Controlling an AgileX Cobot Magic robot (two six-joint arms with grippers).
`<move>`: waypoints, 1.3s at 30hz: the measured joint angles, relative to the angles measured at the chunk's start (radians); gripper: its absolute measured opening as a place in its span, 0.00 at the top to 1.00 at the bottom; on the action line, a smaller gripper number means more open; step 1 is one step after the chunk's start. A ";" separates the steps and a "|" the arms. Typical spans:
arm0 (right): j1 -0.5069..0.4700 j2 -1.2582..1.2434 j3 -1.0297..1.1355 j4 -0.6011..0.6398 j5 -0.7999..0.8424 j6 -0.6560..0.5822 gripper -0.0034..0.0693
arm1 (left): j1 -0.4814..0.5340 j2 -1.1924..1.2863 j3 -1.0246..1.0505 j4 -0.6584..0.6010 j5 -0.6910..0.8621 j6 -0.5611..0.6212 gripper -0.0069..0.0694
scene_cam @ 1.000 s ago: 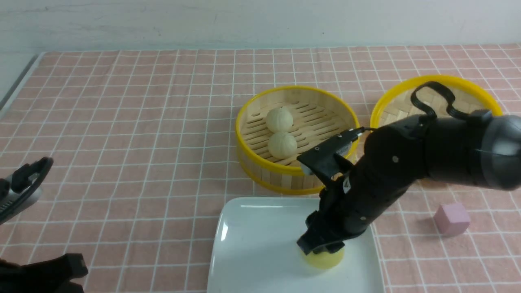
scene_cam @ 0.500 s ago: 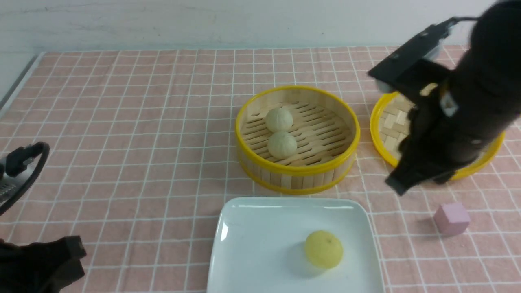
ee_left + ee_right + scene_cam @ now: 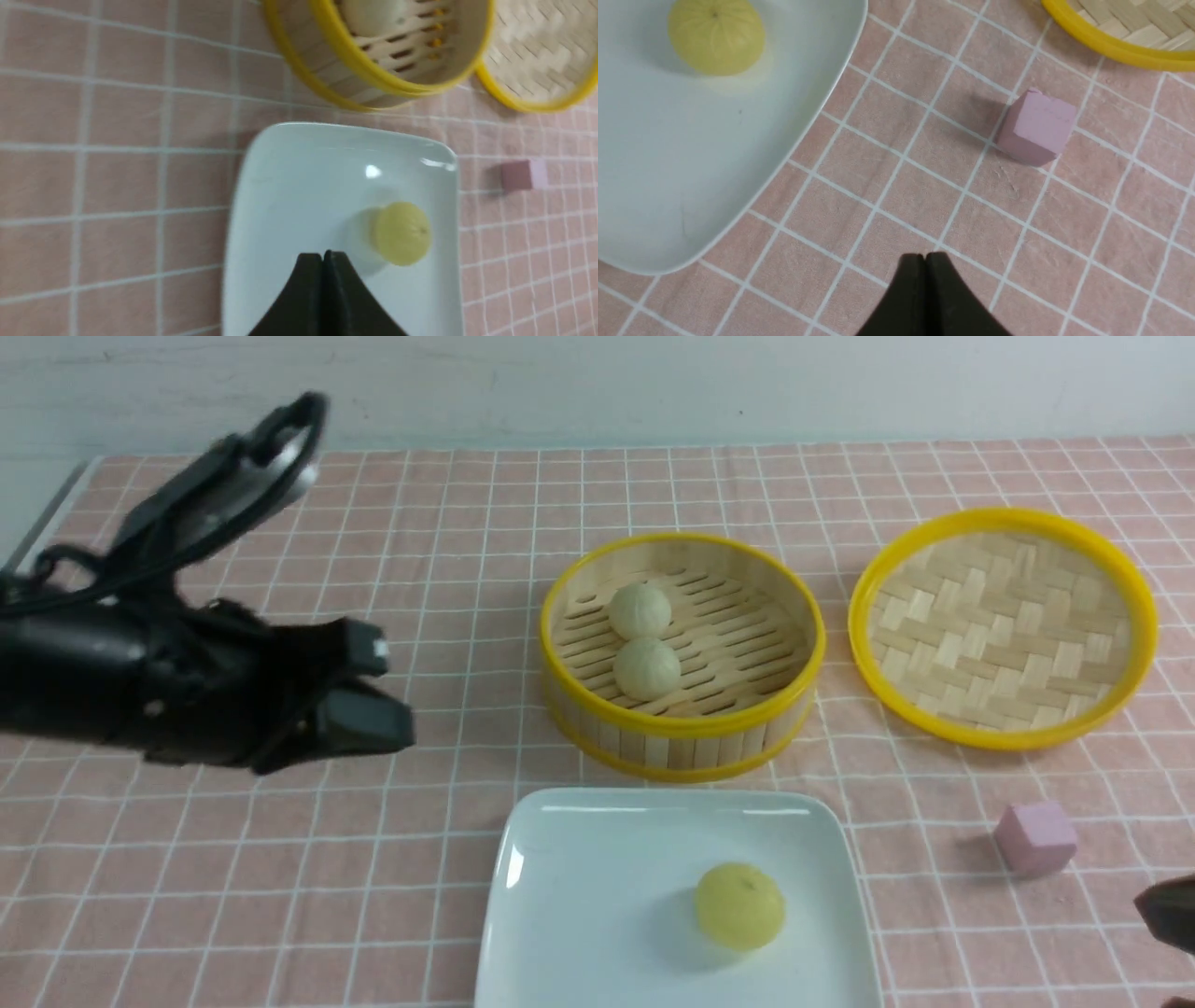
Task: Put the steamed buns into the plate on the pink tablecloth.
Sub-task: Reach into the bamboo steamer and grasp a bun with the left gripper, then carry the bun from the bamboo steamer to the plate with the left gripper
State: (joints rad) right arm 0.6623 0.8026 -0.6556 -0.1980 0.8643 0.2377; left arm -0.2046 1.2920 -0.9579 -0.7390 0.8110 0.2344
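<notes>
The yellow bun [image 3: 739, 905] lies in the white square plate [image 3: 579, 896] at the front of the pink tablecloth [image 3: 373, 523]. Two pale buns [image 3: 640, 609] [image 3: 647, 669] sit in the bamboo steamer [image 3: 686, 728] behind the plate. My left gripper [image 3: 397, 709] is shut and empty, above the cloth left of the steamer; in the left wrist view its tips [image 3: 323, 255] hover over the plate [image 3: 299, 186] beside the yellow bun [image 3: 402, 233]. My right gripper [image 3: 924, 256] is shut and empty, above the cloth right of the plate [image 3: 668, 163]; only a dark tip shows at the front view's right edge.
The woven steamer lid [image 3: 1004, 625] lies at the right back. A small pink cube [image 3: 1036, 838] sits on the cloth right of the plate, and shows in the right wrist view [image 3: 1036, 127]. The table's left edge runs at the far left.
My right arm let the yellow bun go on the plate, lifted and drew back to the front right. My left arm rose from the front left corner and swung toward the steamer.
</notes>
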 joint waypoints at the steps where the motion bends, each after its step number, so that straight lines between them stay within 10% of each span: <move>1: 0.000 -0.003 0.000 -0.001 -0.009 0.000 0.97 | -0.030 0.041 -0.043 0.000 -0.007 -0.003 0.90; 16: 0.000 -0.005 0.000 -0.004 -0.033 0.000 0.96 | -0.364 0.617 -0.631 0.490 -0.101 -0.402 0.41; 24: 0.000 -0.005 0.000 -0.004 -0.036 0.000 0.95 | -0.367 0.805 -0.800 0.625 -0.085 -0.498 0.46; 31: 0.000 -0.005 0.000 -0.004 -0.038 0.001 0.95 | -0.368 0.887 -0.860 0.638 -0.073 -0.537 0.86; 39: 0.000 -0.005 0.000 -0.004 -0.038 0.001 0.94 | -0.368 0.668 -0.855 0.654 0.130 -0.500 0.87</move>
State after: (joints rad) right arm 0.6623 0.7977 -0.6557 -0.2022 0.8259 0.2391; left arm -0.5724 1.9600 -1.8128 -0.0853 0.9413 -0.2660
